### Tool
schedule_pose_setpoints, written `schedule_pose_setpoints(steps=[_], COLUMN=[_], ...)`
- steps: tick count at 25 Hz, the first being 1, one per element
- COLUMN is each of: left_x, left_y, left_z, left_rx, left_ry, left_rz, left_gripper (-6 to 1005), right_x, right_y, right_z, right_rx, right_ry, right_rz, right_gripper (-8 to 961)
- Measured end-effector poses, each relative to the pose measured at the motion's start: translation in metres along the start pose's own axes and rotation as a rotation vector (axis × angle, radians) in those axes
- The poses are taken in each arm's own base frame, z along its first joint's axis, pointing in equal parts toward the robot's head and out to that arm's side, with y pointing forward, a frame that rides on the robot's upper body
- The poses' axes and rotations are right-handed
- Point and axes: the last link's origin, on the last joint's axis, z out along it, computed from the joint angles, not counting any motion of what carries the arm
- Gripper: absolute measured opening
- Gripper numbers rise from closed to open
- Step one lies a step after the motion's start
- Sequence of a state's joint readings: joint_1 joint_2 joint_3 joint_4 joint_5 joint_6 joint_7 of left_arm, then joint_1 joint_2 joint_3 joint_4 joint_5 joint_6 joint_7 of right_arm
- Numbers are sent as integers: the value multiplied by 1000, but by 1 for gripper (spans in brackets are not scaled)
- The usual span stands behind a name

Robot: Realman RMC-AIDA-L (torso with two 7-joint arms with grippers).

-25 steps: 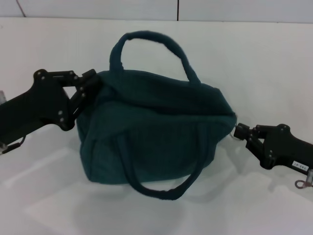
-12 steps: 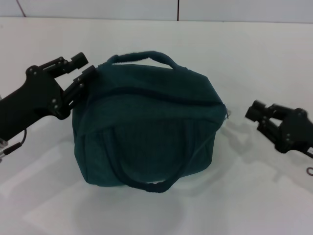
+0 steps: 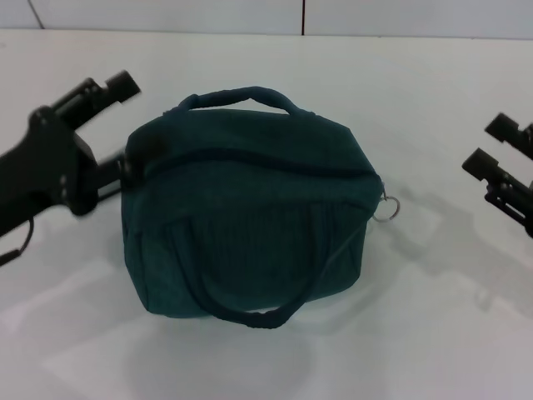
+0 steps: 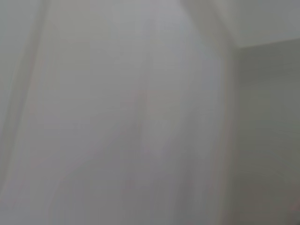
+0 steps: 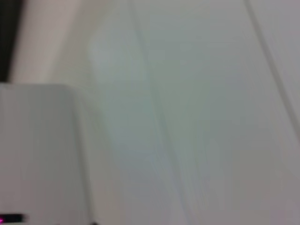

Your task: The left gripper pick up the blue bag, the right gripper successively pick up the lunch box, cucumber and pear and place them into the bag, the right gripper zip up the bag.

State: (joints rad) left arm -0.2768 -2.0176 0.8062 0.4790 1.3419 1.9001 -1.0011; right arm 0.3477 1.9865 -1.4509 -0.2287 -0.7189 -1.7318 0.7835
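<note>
The blue bag point(image 3: 250, 217) stands on the white table point(image 3: 433, 333) in the head view, its top zipper closed and both handles down. A metal zipper ring point(image 3: 386, 208) hangs at its right end. My left gripper point(image 3: 123, 129) is open just left of the bag's left end, and holds nothing. My right gripper point(image 3: 490, 143) is open at the right edge, well clear of the ring. The lunch box, cucumber and pear are out of view. Both wrist views show only blurred pale surfaces.
A pale wall with a dark vertical seam point(image 3: 303, 17) runs along the table's far edge.
Both grippers have let go and drawn back, the left from the bag's end and the right from the zipper ring. The bag has settled and its far handle has dropped.
</note>
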Motion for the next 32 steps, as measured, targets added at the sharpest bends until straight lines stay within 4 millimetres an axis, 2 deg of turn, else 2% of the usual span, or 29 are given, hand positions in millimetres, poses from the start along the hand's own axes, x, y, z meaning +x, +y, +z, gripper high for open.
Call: schedule_pose_setpoints(steps=[3, 5, 8, 13, 22, 27, 32], left_x=[8, 10, 11, 13, 11, 10, 9], left_y=[6, 9, 10, 10, 13, 14, 15], left_z=[10, 19, 25, 30, 30, 30, 29], left_rx=[-168, -260, -304, -328, -333, -332, -333], left_ry=[-63, -122, -154, -173, -170, -172, -180], left_rz=[-80, -140, -168, -191, -200, -204, -206], left_gripper=[684, 730, 767, 804, 802, 802, 801], right_x=[-16, -26, -40, -56, -48, -48, -47], right_y=[1, 2, 3, 5, 15, 17, 19], right_z=[12, 20, 31, 43, 61, 63, 65], right_rx=[-147, -256, -408, -567, -634, -625, -630], right_ry=[2, 32, 83, 173, 247, 226, 222], right_rz=[43, 80, 125, 177, 185, 177, 180], right_gripper=[530, 587, 673, 707, 769, 889, 889])
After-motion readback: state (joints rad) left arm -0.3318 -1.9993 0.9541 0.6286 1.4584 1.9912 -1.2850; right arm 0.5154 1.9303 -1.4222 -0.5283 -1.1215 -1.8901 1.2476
